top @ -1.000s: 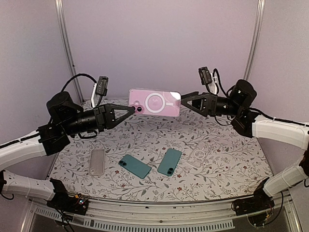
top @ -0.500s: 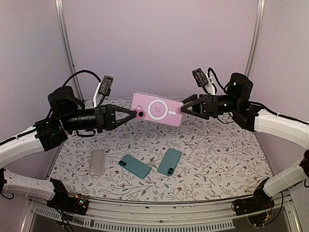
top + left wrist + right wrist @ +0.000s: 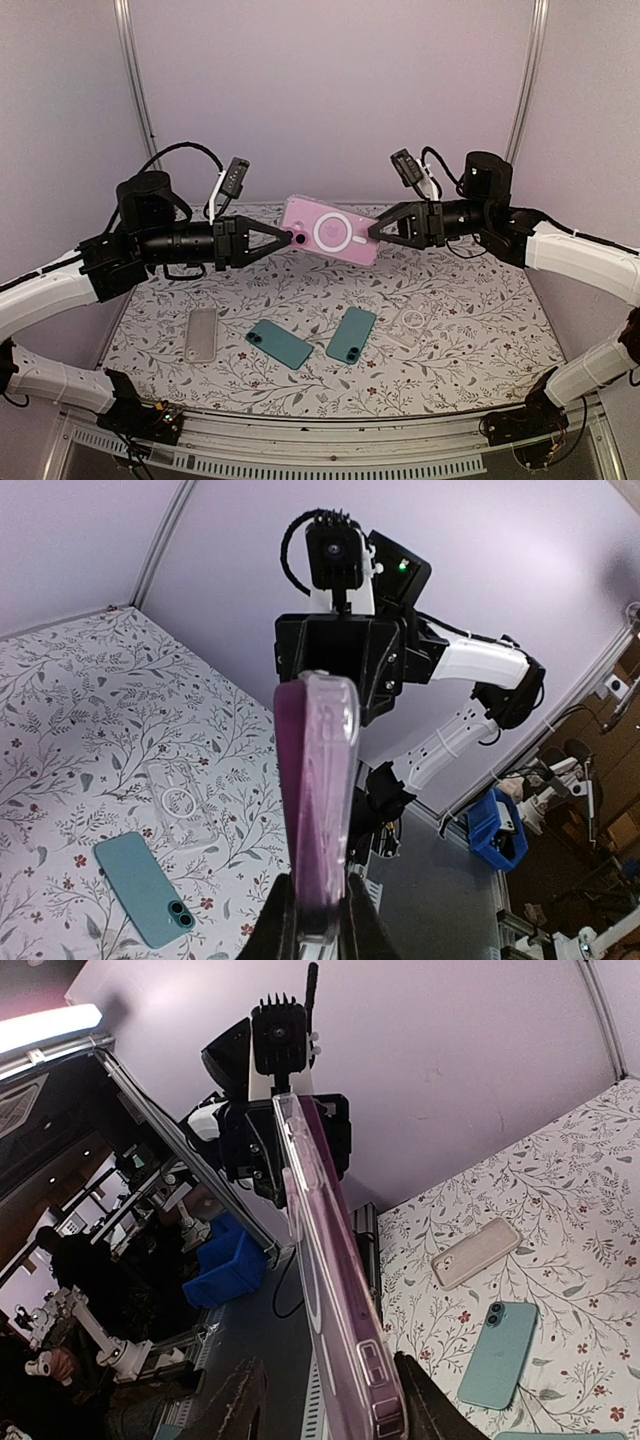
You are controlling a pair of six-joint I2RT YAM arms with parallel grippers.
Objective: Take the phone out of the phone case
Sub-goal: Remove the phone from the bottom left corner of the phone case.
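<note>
Both arms are raised, reaching inward, grippers facing. Left gripper (image 3: 283,238) clamps the phone (image 3: 330,230); right gripper (image 3: 373,230) jaws stand apart.

Cased phone (image 3: 330,230) mid-air btw left gripper (image 3: 285,238) & right gripper (image 3: 372,230), above table (image 3: 480,340); on it, L to R: empty case (image 3: 201,334), phone (image 3: 279,343), 2nd phone (image 3: 351,335), another case (image 3: 408,325).

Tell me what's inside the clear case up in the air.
A pink phone fills the case, back and camera lenses showing through the clear plastic; its screen side is hidden.
</note>
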